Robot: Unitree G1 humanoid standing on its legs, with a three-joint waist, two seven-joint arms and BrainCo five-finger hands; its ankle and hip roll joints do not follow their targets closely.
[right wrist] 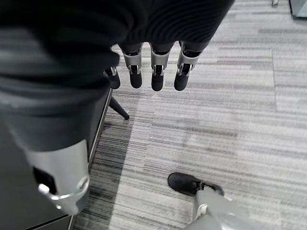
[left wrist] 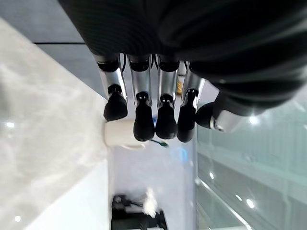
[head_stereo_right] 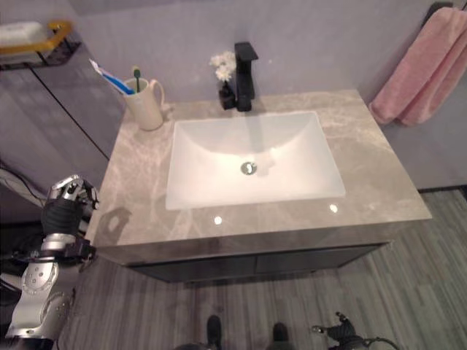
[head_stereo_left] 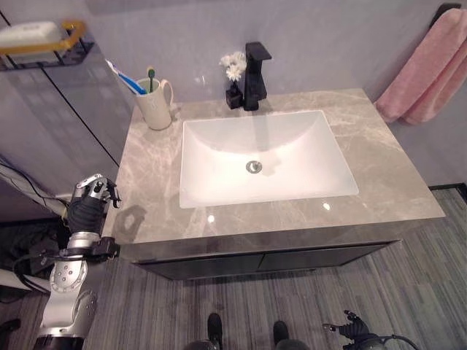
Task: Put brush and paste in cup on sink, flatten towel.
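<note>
A cream cup stands at the back left corner of the grey marble counter. A blue-and-white paste tube and a green-headed brush stick up out of it. The pink towel hangs bunched in folds from a hook on the wall at the upper right. My left hand hovers just off the counter's left edge, nearly closed and holding nothing; its fingers point toward the cup. My right hand hangs low by the floor, open, with relaxed fingers.
A white basin is sunk in the counter's middle. Behind it stand a black faucet and a small black vase of white flowers. A wall shelf with a yellow rail holds a white item at the upper left.
</note>
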